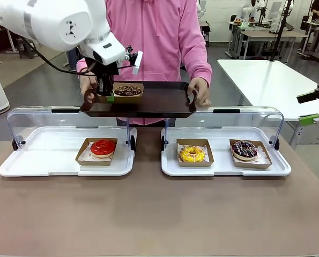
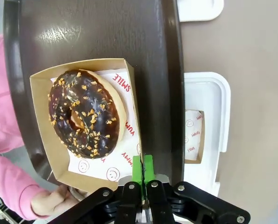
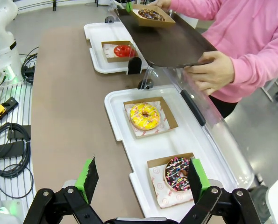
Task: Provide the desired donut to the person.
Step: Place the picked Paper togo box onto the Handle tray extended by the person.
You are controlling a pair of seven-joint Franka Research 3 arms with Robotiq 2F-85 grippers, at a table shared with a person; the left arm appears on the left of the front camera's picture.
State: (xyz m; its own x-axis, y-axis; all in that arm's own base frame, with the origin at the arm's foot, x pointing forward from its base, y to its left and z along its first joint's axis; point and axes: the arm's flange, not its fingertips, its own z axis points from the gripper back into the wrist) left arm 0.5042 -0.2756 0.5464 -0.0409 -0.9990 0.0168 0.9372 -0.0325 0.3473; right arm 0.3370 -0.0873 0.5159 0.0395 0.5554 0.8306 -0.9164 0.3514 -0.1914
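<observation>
Across the table (image 1: 148, 214), the person (image 1: 159, 37) holds a dark tray (image 1: 159, 101) in both hands above two white trays (image 1: 41, 155). On the dark tray sits a box (image 2: 41, 100) with the chocolate donut (image 2: 85, 114). The left end effector (image 2: 142, 164) is pinched tight on that box's wall. The right end effector (image 3: 141, 179) gapes wide, holding nothing, off to the side of a sprinkled donut (image 3: 177, 173).

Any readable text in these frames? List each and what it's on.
"SMILE": red, on the paper liner in the chocolate donut's cardboard box.
"YUM": same liner, rest hidden by the donut.
"YUMMY": second liner, in the white tray, barely legible.
Liner print in front and right wrist views: too small to read.
</observation>
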